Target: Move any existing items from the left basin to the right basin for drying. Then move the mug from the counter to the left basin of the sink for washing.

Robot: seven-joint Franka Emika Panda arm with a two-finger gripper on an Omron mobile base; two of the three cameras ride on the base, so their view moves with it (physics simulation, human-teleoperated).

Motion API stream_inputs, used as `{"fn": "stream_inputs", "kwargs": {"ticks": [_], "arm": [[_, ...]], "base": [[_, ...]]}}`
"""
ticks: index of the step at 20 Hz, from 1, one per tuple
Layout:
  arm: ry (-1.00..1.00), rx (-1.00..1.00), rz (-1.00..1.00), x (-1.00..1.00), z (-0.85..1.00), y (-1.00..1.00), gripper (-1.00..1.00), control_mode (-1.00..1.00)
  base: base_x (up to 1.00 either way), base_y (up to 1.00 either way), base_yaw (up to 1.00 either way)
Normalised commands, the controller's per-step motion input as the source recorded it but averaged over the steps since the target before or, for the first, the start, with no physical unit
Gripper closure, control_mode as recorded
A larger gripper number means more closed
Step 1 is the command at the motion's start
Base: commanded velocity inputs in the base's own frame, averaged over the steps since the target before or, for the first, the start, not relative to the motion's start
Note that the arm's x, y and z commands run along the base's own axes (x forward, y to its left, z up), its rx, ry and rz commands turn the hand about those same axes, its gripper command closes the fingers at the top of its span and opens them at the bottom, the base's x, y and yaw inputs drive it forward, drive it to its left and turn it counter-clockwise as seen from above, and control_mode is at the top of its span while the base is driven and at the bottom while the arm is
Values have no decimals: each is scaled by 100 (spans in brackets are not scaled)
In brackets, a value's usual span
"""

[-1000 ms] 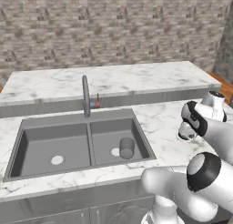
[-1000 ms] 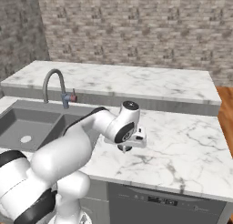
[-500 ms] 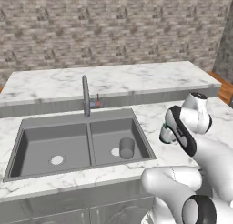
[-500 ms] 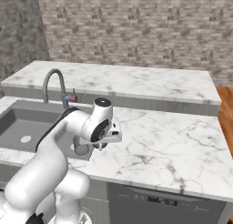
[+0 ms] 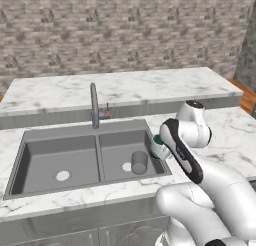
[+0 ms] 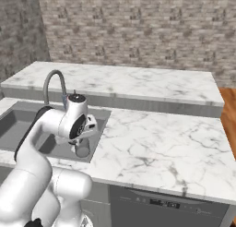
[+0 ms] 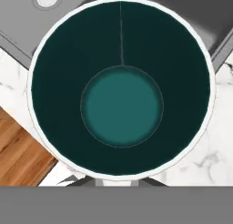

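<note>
Over the sink's right edge we carry the mug [image 5: 158, 146], its dark green mouth facing straight up into the hand camera. We judge the jaws clamped on the mug's top rim, since it hangs off the counter [image 5: 220, 125] with nothing under it, though the fingers themselves are hidden behind it. The gripper [image 6: 82, 139] sits just above the near corner of the right basin [image 5: 117, 150], where the plain grey cup [image 5: 139, 162] already stands upright beside the drain, so we take the clearing step as done. The left basin [image 5: 45, 157], the wider compartment beyond the divider, holds nothing but its white drain [image 5: 62, 176]; the mug goes into the right basin. We still have to bring the mug into the narrower compartment, right beside the grey cup, and we should keep the mug high enough to clear the grey cup before lowering it onto the basin floor.
</note>
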Motion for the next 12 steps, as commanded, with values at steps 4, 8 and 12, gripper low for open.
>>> {"fn": "stream_inputs", "kwargs": {"ticks": [4,8,12], "arm": [[1,0,27,9,26,79,100,-100],[5,0,24,15,17,68,100,-100],[12,0,20,22,26,71,100,-100]], "base": [[0,0,0],[0,0,0],[0,0,0]]}}
